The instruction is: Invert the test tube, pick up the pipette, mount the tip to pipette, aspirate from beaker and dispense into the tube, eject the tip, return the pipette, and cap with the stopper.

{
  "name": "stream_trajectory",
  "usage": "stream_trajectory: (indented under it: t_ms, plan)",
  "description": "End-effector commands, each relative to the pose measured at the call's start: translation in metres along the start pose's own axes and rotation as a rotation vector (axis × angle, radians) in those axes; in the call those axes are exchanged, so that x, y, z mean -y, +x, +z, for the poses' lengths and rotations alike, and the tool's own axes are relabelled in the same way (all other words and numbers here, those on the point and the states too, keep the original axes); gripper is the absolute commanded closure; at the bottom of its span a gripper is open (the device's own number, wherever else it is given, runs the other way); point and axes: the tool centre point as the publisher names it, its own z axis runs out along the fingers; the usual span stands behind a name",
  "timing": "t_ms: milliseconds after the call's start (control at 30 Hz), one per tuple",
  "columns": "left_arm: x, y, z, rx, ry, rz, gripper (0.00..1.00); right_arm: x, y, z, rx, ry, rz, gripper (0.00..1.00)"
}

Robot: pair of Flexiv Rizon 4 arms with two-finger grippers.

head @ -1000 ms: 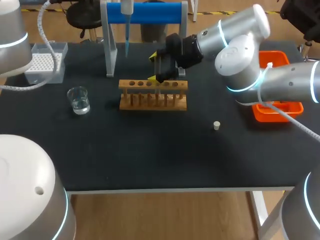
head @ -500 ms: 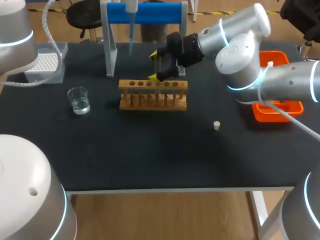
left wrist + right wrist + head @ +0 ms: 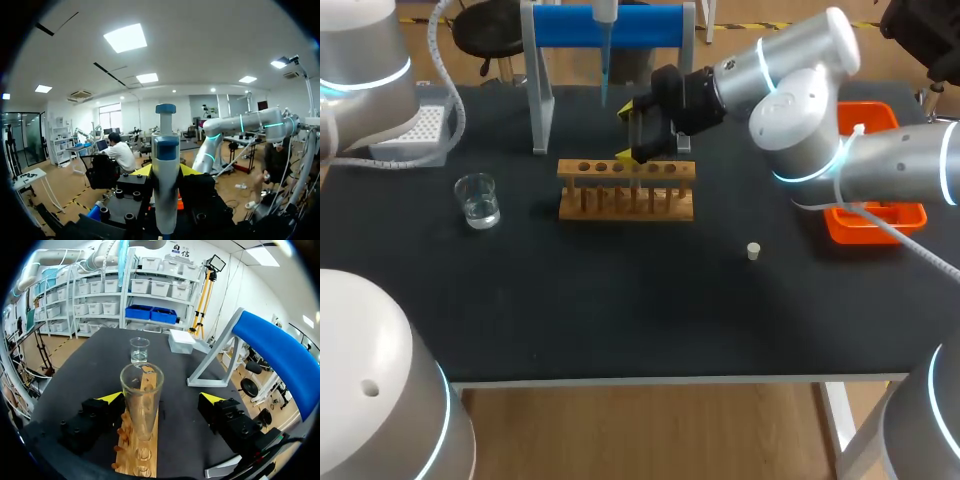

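Test tube (image 3: 141, 400) stands upright, mouth up, in the wooden rack (image 3: 627, 190), mid-frame in the head view. Right pincer (image 3: 162, 399) straddles it, fingers spread, both yellow tips clear of the glass.

Pipette (image 3: 165, 185) is in the air at top centre of the head view, in front of the blue stand (image 3: 640, 25). Its blue tip (image 3: 604, 80) is mounted and points down. Left pincer (image 3: 165, 171) is pinching the pipette body, with yellow tips just showing on either side.

Beaker (image 3: 477, 200) with clear liquid sits left of the rack on the black surface (image 3: 620, 300). Tip box (image 3: 420, 130) is upper left, beside the left arm (image 3: 360, 50). Stopper (image 3: 753, 251) lies alone right of centre. Orange tray (image 3: 900, 218) is at the right edge, partly behind the right arm (image 3: 800, 100).
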Motion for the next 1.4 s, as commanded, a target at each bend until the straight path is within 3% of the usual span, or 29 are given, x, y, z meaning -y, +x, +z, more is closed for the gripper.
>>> stream_trajectory:
  t_ms: [33, 1400]
  plan:
    - [0.002, -0.003, 0.006, -0.009, 0.001, 0.004, 1.0, 0.0, 0.0, 0.0, 0.0, 0.001, -0.002, 0.0]
    - [-0.004, -0.01, 0.032, -0.051, 0.021, -0.002, 1.0, 0.0, 0.0, -0.001, -0.01, -0.014, 0.037, 0.0]
